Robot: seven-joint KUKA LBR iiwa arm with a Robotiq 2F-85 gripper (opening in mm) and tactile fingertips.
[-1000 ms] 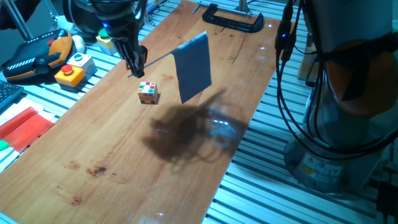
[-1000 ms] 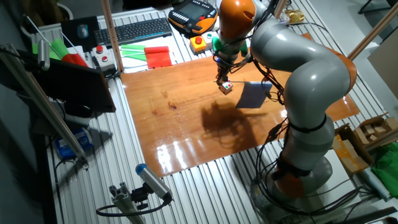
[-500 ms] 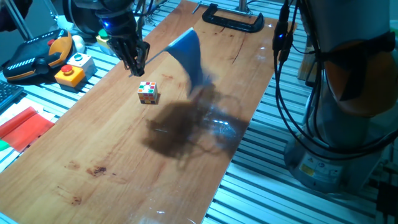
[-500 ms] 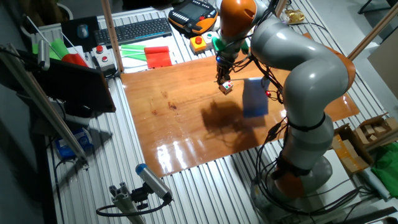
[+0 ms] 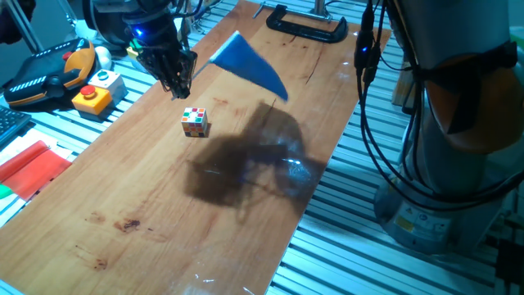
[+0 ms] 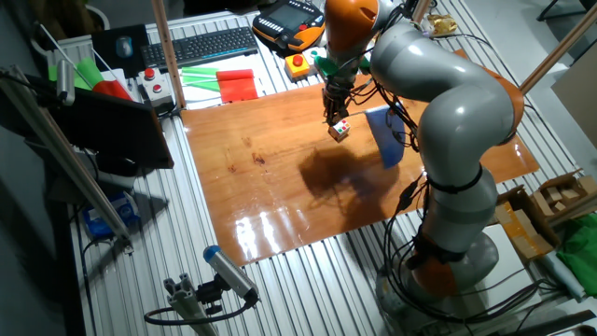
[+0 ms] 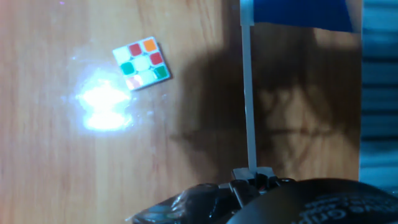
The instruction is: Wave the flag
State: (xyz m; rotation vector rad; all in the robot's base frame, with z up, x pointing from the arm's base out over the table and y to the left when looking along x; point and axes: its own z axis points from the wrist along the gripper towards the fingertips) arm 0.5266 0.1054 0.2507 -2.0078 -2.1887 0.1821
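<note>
Clearly the gripper (image 5: 178,80) is clamping the flag (image 5: 248,63) by its stick, holding it aloft near the table's (image 5: 164,213) far edge; waving is apparently underway, unfinished.

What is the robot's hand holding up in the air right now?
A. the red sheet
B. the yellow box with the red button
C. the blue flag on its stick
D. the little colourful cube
C: the gripper is shut on the thin white stick of the flag, whose blue cloth hangs above the table, while the cube sits on the wood below.
</note>
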